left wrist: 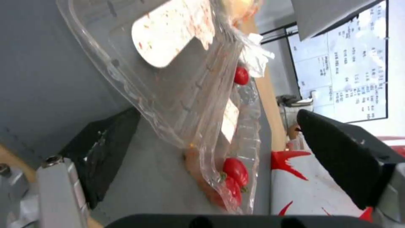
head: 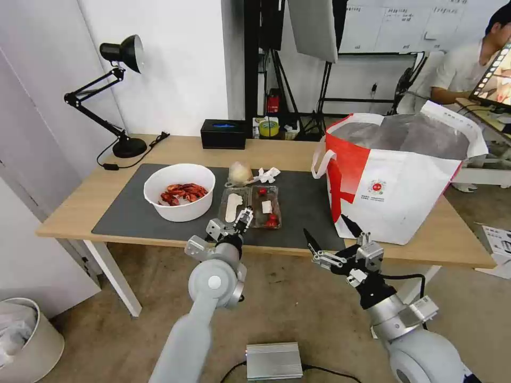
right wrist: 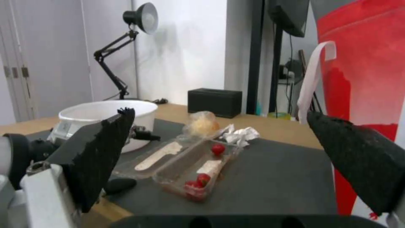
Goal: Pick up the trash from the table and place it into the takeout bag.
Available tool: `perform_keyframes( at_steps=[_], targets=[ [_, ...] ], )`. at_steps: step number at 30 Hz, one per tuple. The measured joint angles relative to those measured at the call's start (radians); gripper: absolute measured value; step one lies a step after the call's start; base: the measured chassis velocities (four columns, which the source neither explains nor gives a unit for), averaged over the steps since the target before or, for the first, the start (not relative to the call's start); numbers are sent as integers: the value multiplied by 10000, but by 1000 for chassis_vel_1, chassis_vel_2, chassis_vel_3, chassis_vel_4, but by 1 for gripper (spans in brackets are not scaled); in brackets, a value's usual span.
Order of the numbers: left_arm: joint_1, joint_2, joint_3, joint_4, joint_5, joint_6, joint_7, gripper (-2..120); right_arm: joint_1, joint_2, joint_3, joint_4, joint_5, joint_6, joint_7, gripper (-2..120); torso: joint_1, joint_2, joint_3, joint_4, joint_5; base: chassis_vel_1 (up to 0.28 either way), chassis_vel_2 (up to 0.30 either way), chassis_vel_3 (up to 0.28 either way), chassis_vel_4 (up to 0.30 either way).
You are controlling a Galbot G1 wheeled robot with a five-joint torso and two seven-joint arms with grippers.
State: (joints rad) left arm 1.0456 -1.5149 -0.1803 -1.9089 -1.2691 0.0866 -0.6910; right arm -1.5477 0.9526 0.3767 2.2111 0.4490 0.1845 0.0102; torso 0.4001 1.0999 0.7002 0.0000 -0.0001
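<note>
On the dark mat [head: 122, 213] of the wooden table [head: 80, 205] stand a white bowl [head: 179, 191] of red crayfish shells and a clear two-compartment tray [head: 250, 206] with scraps. A beige wrapped ball [head: 240, 172] and a crumpled tissue [head: 268, 174] lie behind the tray. My left gripper [head: 232, 218] is open at the tray's near edge, and the tray [left wrist: 185, 104] lies between its fingers [left wrist: 105, 152]. My right gripper [head: 324, 223] hangs open over the table's front edge, just left of the white-and-red takeout bag [head: 399, 175].
A black box [head: 223, 133] sits at the table's back edge and a tape roll beyond it, with a black desk lamp [head: 120, 96] at the back left. On the floor are a white bin [head: 21, 340] and a silver box [head: 273, 360].
</note>
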Motion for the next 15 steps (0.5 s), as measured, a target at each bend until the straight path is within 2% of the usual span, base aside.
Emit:
perform_keyframes(
  at_steps=[15],
  targets=[
    [-21, 7, -49, -113, 9, -191, 250, 100, -33, 30, -24, 8, -57, 7, -20, 100, 0, 0, -2, 0, 0, 0, 0, 0, 0]
  ],
)
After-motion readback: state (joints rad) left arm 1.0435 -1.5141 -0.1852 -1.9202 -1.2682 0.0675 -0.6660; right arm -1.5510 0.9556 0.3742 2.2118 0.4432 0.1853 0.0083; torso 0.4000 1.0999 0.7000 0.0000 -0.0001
